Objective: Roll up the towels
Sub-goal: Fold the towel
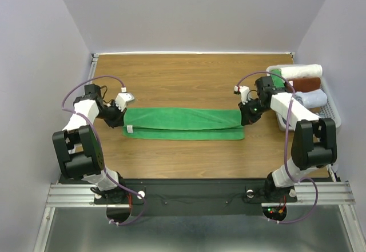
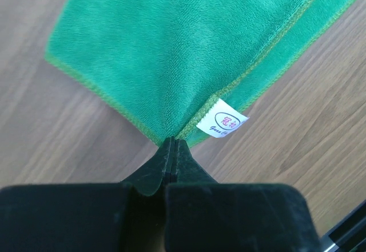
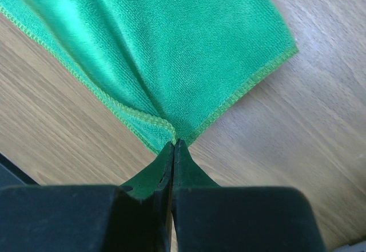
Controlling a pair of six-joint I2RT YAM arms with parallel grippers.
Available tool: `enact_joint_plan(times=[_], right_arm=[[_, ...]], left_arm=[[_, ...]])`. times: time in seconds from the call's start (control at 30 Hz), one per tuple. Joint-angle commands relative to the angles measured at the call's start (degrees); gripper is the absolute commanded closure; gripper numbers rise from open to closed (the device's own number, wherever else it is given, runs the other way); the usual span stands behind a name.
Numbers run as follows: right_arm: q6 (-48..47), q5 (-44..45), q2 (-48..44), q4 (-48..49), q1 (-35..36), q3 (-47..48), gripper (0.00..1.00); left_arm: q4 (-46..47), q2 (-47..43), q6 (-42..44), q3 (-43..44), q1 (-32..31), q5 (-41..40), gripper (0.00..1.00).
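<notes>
The green towel lies folded into a long strip across the middle of the table. My left gripper is shut on its left end; in the left wrist view the fingertips pinch a corner of the green towel beside its white label. My right gripper is shut on the right end, its tips nipping a corner of the green towel, which puckers toward them. A pale blue towel lies rolled in the basket at the right.
A white wire basket stands at the table's right edge, just behind my right arm. It also holds a cream-white roll and a brown roll. Bare wood stretches behind the green towel.
</notes>
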Motion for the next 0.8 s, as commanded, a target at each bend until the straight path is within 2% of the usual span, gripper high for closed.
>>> enact_joint_plan(times=[0.0,0.2,0.37,0.77], right_arm=[[-1.0,1.6,-4.0,-0.8,0.1,2.4,0.99],[-2.7,1.8,-5.5,-2.1,0.0,0.6,0.99],[-4.4,0.7,-6.1,-2.6,0.0,-2.5,1.0],[-5.4,-1.8,-1.9,-2.7,0.5,-4.0,0.99]], left_arm=[[-4.6,-1.5,2.6,4.4,1.8,1.4,1.0],[-7.0,-2.2,4.6,4.3,2.3,1.4,1.0],[-5.5,-1.9,4.8,2.1,2.3,0.6,1.0],[-3.7,1.2,4.9,0.1,2.4,-0.6,1.0]])
